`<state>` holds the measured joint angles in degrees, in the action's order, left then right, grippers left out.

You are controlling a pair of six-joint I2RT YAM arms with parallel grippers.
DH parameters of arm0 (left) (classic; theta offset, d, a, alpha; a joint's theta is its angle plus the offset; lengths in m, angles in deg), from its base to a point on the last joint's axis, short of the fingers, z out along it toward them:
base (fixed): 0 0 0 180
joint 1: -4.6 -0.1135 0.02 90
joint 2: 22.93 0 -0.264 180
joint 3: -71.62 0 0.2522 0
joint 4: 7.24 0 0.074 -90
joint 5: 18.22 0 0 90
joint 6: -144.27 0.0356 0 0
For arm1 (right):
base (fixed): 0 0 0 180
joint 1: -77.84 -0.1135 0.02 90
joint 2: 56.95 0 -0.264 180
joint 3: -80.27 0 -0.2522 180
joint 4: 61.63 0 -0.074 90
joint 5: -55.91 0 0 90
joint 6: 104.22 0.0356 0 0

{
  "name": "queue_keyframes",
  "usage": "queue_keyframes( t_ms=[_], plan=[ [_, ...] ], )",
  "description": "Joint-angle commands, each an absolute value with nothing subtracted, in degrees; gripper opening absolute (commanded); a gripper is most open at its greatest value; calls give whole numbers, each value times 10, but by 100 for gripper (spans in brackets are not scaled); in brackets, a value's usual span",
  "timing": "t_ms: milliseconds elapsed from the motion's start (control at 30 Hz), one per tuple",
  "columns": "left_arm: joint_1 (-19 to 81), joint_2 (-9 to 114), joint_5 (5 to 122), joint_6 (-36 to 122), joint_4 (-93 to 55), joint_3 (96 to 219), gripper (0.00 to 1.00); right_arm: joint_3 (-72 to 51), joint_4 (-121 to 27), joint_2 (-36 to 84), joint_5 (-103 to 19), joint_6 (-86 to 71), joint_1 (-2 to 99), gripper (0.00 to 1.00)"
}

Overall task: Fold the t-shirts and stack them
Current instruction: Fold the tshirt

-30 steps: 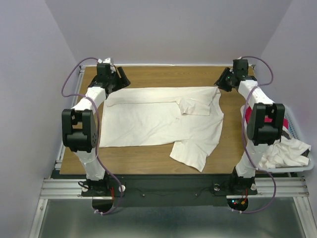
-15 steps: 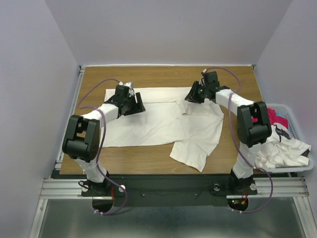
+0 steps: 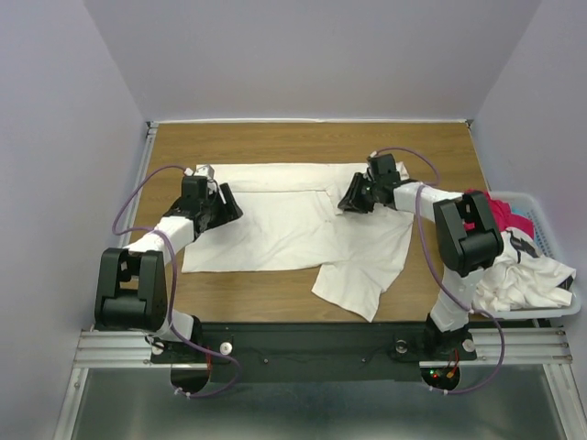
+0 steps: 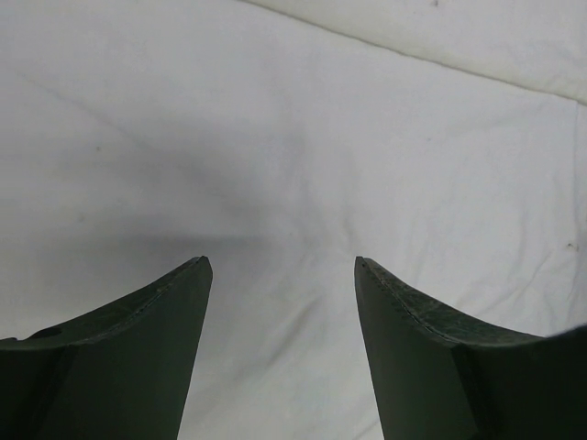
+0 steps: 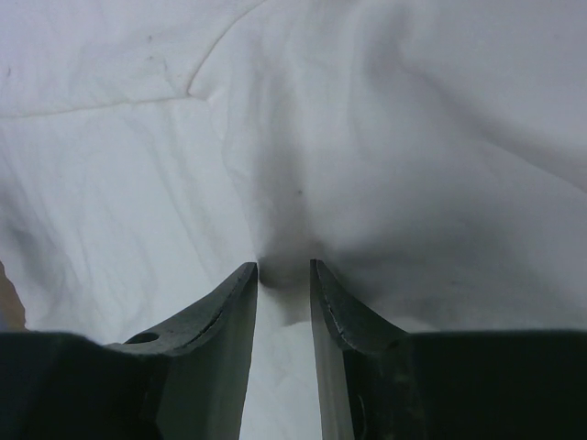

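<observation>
- The off-white t-shirt lies flat in the middle of the desk, its long axis running left to right and one sleeve pointing near-right.
- The left hand, fingers wide apart, sits over its left end.
- The right hand, narrow, pinches a fold near its right end.

Right hand tips sunk in off-white tee fold, prob. pinching it; basket mostly hidden under other tees.
</observation>
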<state>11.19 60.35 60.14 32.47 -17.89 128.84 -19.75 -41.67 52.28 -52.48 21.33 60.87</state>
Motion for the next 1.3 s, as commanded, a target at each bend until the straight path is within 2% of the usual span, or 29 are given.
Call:
queue_keyframes(
  t_ms=[0,233,500,1267],
  plan=[
    [104,570,594,333,-166,1281,75,-184,-412,447,-482,181,617,36],
    [103,558,568,334,-170,1283,75,-194,-383,404,-450,179,686,37],
    [113,534,541,345,-164,1266,77,-283,-376,351,-453,129,745,37],
    [113,526,535,371,-139,1234,77,-286,-381,433,-453,91,748,37]
  ],
)
